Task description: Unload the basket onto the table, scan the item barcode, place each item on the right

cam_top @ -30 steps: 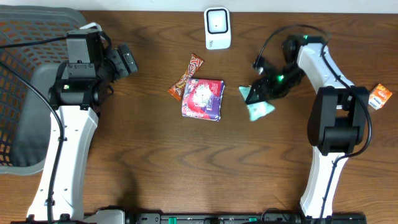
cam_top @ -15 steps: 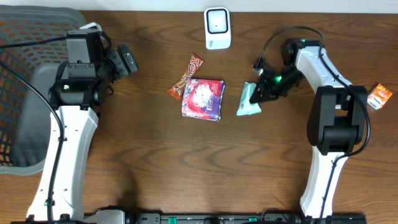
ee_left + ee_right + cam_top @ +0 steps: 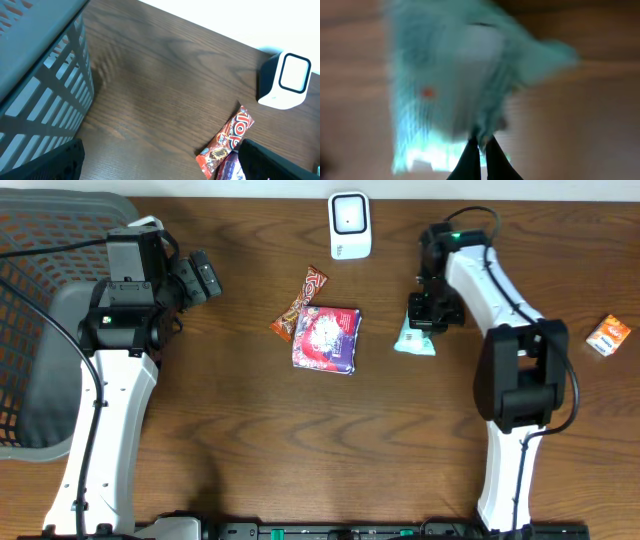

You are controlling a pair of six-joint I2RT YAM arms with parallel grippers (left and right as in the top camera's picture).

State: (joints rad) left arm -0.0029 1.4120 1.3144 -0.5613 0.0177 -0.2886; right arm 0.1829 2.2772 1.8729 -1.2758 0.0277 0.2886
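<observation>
Right hand (image 3: 481,144) pinching edge of teal packet (image 3: 414,343), near scanner (image 3: 350,225). Left hand (image 3: 208,278) wide, empty, above worktop (image 3: 250,440) beside basket (image 3: 40,240).

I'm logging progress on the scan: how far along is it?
Done: the right gripper is shut on the teal packet. In hand: that packet, gripped to the right of the scanner and apart from it. Left: carrying it to the scanner and showing its barcode.
</observation>
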